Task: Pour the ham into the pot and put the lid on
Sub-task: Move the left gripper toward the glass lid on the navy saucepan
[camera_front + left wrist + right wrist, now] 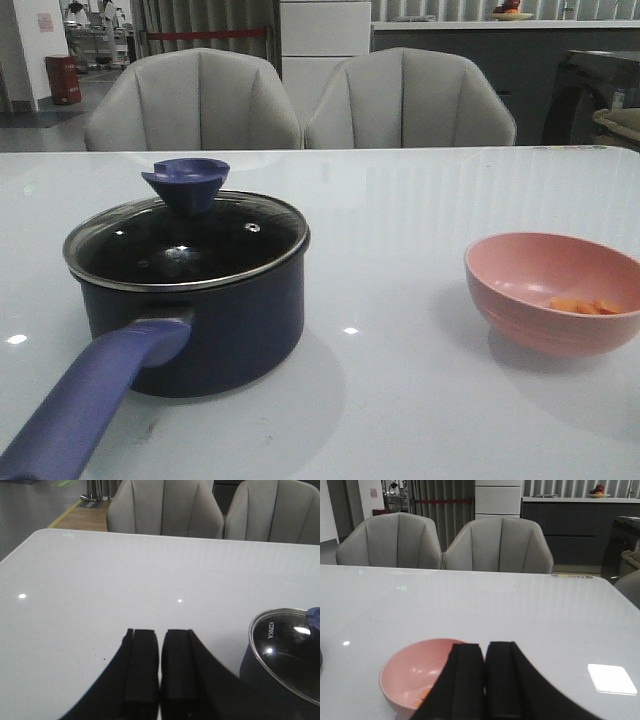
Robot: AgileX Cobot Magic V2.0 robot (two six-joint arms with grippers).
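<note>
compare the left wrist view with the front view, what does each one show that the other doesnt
Only the left wrist view shows the left gripper, its jaws slightly open over bare table, and the KONKA lettering on the lid.

Only the front view shows the pot's handle, the lid's knob in full, and the pink bowl holding the ham.

Both show the pot with the lid seated on it, the white table and two grey chairs.
</note>
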